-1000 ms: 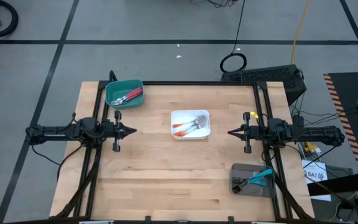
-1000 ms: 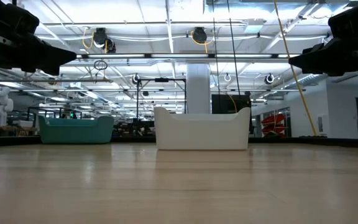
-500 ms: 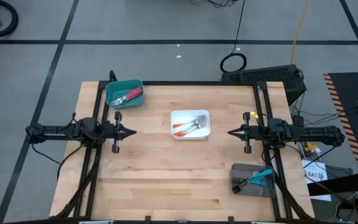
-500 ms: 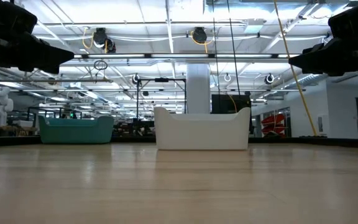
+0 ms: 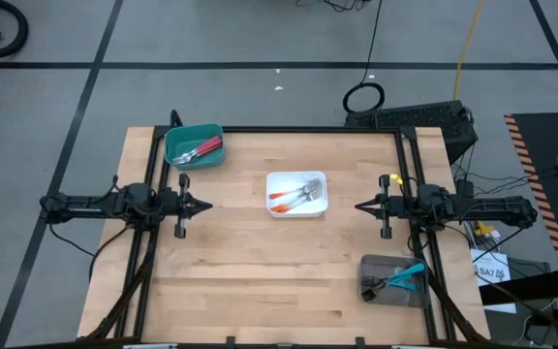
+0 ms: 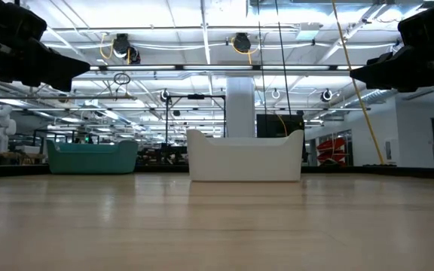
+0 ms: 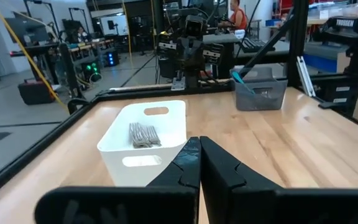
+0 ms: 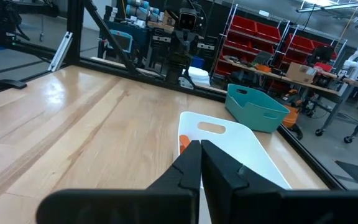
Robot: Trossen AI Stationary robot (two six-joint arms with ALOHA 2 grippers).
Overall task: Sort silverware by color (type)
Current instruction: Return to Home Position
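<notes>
Silverware lies in three trays. Red-handled forks (image 5: pixel 201 149) sit in the teal tray (image 5: pixel 194 144) at the far left. Orange-handled forks (image 5: pixel 294 195) lie in the white tray (image 5: pixel 296 194) at the table's middle, their metal heads (image 7: pixel 143 134) showing in the left wrist view. Blue-handled forks (image 5: pixel 403 277) rest in the grey tray (image 5: pixel 392 280) at the near right. My left gripper (image 5: pixel 207 205) hovers shut at the left edge, pointing level toward the white tray. My right gripper (image 5: pixel 358 206) hovers shut at the right edge, facing it.
Black frame rails (image 5: pixel 308 130) run along the table's far, left and right edges. Bare wood (image 5: pixel 260 271) stretches across the near half. Beyond the table, a person (image 7: pixel 236 12) shows far off in the left wrist view.
</notes>
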